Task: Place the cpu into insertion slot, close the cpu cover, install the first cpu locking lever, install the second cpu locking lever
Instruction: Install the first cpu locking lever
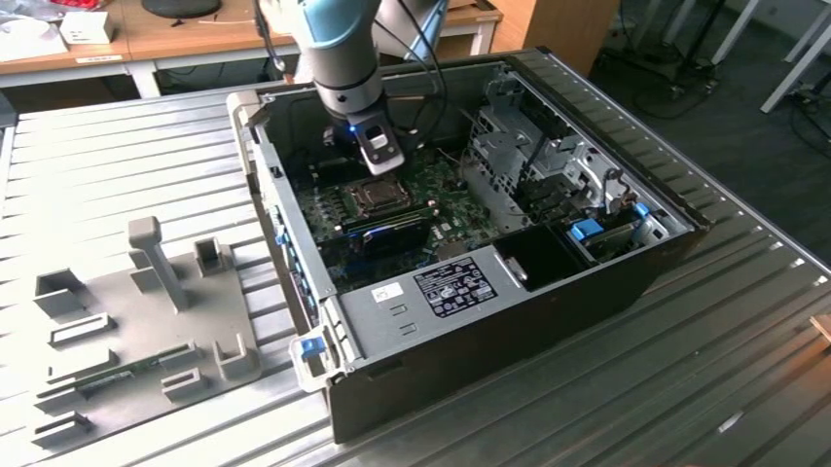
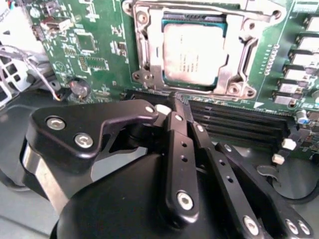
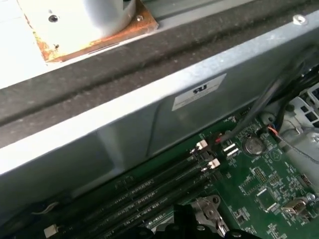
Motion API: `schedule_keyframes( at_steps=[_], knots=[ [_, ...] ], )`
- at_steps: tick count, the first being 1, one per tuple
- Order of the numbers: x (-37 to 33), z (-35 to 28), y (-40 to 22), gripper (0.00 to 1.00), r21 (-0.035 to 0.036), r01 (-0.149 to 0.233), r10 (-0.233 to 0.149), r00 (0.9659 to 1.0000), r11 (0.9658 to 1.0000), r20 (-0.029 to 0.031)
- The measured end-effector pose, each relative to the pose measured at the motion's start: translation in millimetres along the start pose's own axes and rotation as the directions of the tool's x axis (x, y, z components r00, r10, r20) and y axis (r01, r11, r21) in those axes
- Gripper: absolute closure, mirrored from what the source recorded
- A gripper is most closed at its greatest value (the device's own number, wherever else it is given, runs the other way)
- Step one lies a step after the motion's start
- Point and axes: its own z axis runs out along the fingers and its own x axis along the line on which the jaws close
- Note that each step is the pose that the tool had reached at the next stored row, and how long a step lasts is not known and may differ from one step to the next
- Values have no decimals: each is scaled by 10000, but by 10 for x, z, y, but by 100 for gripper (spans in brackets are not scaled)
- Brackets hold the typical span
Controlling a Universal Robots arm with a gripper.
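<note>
Second wrist view shows the cpu [image 2: 194, 52] lying flat in the insertion slot [image 2: 144, 50]; the cpu cover [image 2: 227, 79] is down around it; the gripper [image 2: 174, 99] is pinched together, holding nothing, just beside the socket.

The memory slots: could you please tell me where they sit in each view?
Exterior view: memory slots beside the insertion slot.
Second wrist view: memory slots between the cpu and the gripper.
First wrist view: memory slots along the case wall.
Shared landmark: green circuit board.
</note>
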Motion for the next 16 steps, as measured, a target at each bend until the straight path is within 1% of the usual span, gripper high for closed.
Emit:
schedule_keyframes(
  at_steps=[1, 2, 7, 8, 10, 11, 12, 15, 16],
  knots=[
    [-8, -3, 6, 90, 48, -9, 9, 10000, 10000, -18],
    [-11, -3, 8, 90, 69, -7, 7, 10000, 10000, -23],
    [-12, -3, 8, 90, 80, -6, 6, 10000, 10000, -23],
    [-12, -2, 9, 90, 97, -1, 1, 10000, 10000, -16],
    [-14, -4, 10, 90, 240, 36, -36, 10000, 9997, -6],
    [-13, -6, 10, 90, 334, 70, -70, 10000, 9994, 0],
    [-14, -6, 11, 90, 448, 126, -127, 9999, 9989, 15],
    [-14, -7, 10, 90, 884, 366, -378, 9992, 9954, 120],
    [-14, -7, 11, 90, 1005, 444, -459, 9989, 9939, 131]
  ],
)
